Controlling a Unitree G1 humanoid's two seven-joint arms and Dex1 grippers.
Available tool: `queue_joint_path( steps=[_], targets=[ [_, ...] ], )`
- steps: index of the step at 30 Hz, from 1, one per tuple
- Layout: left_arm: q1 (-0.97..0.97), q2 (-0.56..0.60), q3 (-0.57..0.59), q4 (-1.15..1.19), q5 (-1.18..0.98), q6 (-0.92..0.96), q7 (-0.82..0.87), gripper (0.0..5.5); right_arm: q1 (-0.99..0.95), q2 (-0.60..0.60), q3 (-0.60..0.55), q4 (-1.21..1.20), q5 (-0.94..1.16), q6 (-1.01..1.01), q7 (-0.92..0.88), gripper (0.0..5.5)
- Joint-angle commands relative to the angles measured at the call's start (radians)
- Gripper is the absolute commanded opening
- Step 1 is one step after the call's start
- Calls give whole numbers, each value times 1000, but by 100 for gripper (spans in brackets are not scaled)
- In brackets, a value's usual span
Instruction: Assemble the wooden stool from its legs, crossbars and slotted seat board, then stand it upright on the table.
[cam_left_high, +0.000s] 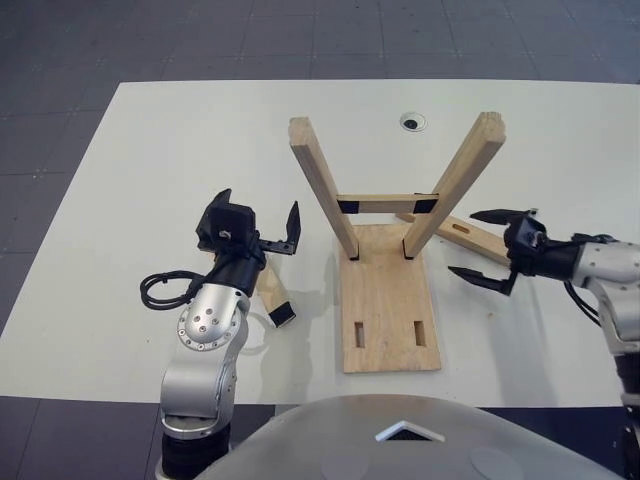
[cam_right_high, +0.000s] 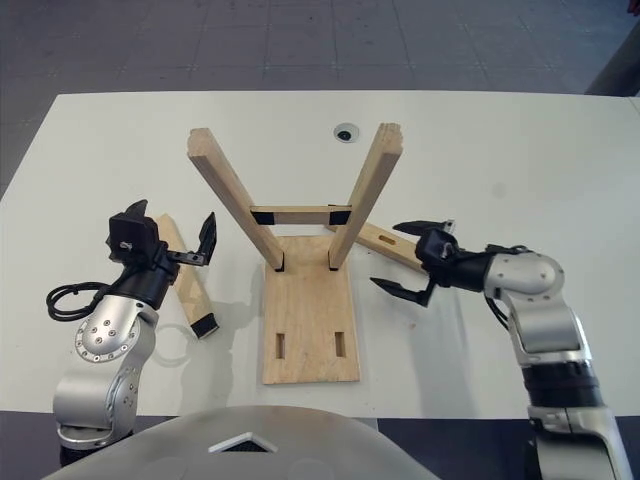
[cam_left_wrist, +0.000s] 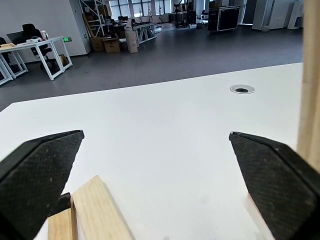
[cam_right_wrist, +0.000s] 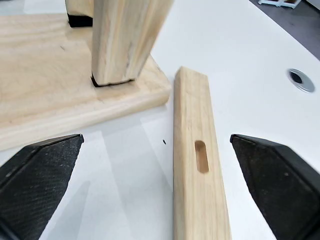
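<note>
Seat board (cam_left_high: 385, 310) flat at table (cam_left_high: 150, 150) centre. Two legs (cam_left_high: 322, 185) stand splayed in its 12 o'clock slots, joined by a crossbar (cam_left_high: 385, 204); both 6 o'clock slots are empty.

Left gripper (cam_left_high: 260, 205) at the board's 9 o'clock, jaws spread wide and holding nothing, just over a loose leg (cam_left_high: 275, 295) lying flat with a black-tipped end.

Right gripper (cam_left_high: 463, 243) at 3 o'clock, jaws likewise spread and empty. A second slotted loose leg (cam_right_wrist: 197, 165) lies between its fingers at table level, untouched.

Cable grommet (cam_left_high: 412, 121) at 12 o'clock, well apart.
</note>
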Motion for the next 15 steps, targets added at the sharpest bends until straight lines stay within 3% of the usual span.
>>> queue_joint_path(
  steps=[1, 3, 6, 11, 15],
  targets=[
    [-54, 2, 36, 52, 5, -6, 4, 542, 154, -29, -77, -158, -3, 13, -47, 547],
    [-73, -4, 39, 63, 5, -5, 8, 542, 186, -14, -131, -193, -16, 62, -119, 547],
    [-101, -36, 60, 79, -23, 9, 15, 542, 117, 166, -191, -255, -2, 200, -399, 547],
    [-162, -70, 75, 134, -57, 13, 15, 542, 106, 586, -19, -428, -103, 366, -869, 547],
    [-166, -88, 73, 159, -61, -1, 22, 542, 66, 695, 58, -423, -142, 444, -972, 547]
  ],
)
